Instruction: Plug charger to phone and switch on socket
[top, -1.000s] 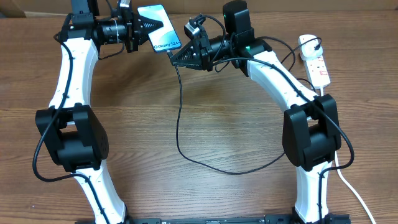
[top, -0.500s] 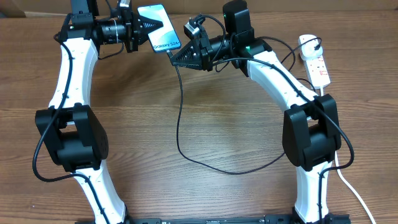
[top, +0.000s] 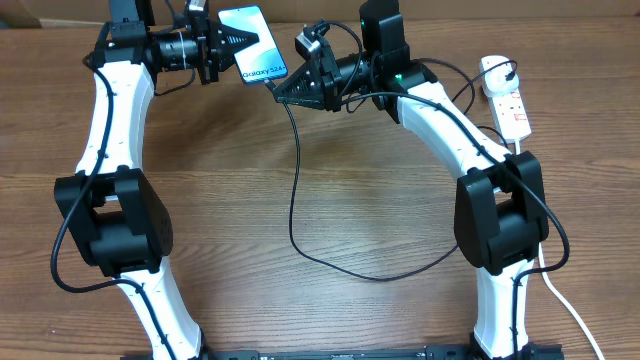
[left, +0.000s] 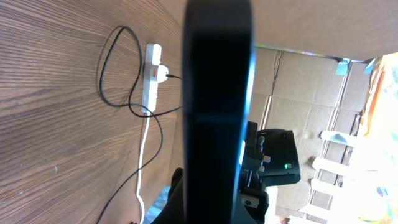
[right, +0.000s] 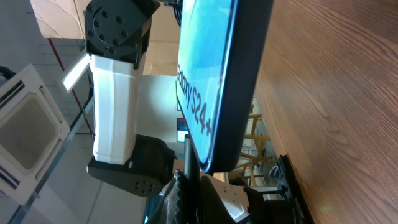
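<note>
Whether the connector tip (right: 186, 155) sat fully in the Galaxy S24+ phone (top: 258, 42) could not be made out. In the left wrist view the phone's dark edge blocked much of the scene. The left tool (top: 222, 45) was clenched on the phone's left long side, near the table's (top: 230, 200) back edge. The right tool (top: 283, 92) pinched the charger cable (top: 296, 190) at the phone's labelled end. The cable looped across the table to the white power strip (top: 512, 110), whose switches were too small to read.
</note>
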